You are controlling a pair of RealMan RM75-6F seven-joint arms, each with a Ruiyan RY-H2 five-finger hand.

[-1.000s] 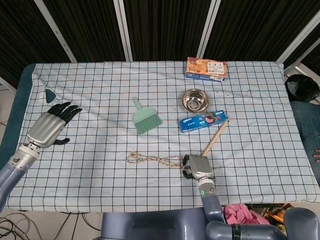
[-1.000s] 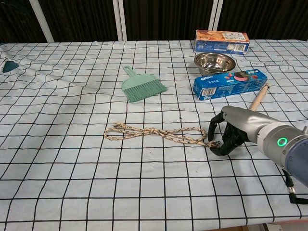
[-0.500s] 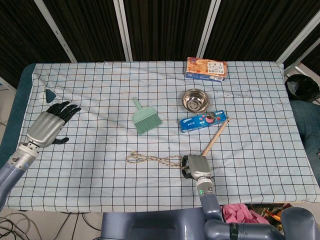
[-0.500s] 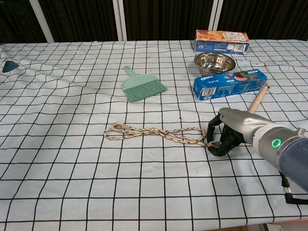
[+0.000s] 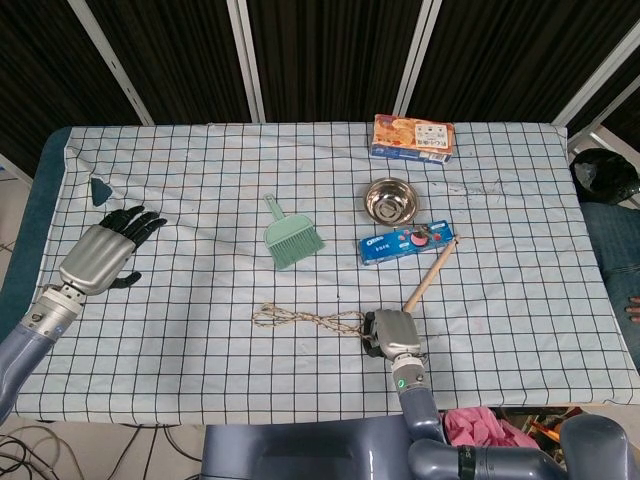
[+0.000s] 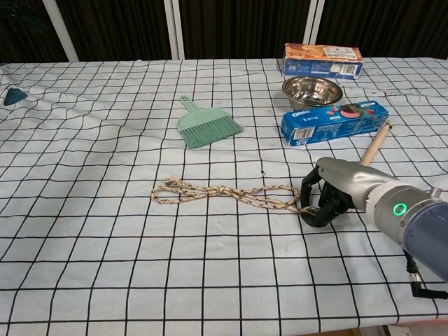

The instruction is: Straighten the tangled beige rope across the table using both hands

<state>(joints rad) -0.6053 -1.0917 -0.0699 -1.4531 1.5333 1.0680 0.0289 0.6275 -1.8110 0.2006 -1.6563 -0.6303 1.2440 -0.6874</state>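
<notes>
- The tangled beige twisted rope [image 6: 227, 194] lies near the front middle of the table, on the white cloth with a dark grid [image 5: 200, 180], stretched sideways with loops and a knot along it.
- The right hand [image 6: 327, 192], grey metal with black fingers, sits at the rope's right end; its fingers [image 6: 309, 183] curl down around that end and it seems to pinch the rope there, though the exact contact is hidden under the hand.
- In the head view the same right hand [image 5: 390, 333] shows palm down, touching the rope's [image 5: 308, 319] right end.
- The left hand [image 5: 100, 252] is far off at the table's left edge, well apart from the rope, holding nothing, its black fingers extended and spread slightly over the cloth.
- A mint-green plastic dustpan brush [image 6: 206, 126] lies behind the rope, handle pointing away.
- A blue Oreo biscuit box [image 6: 334, 122] lies to the right, with a round steel bowl [image 6: 311, 91] just behind it and an orange-and-blue snack box [image 6: 323, 60] further back.
- A light wooden stick [image 5: 430, 274] lies slanted between the Oreo box and the right hand.
- A small dark teal triangular piece [image 5: 100, 188] lies near the far left, beyond the left hand.
</notes>
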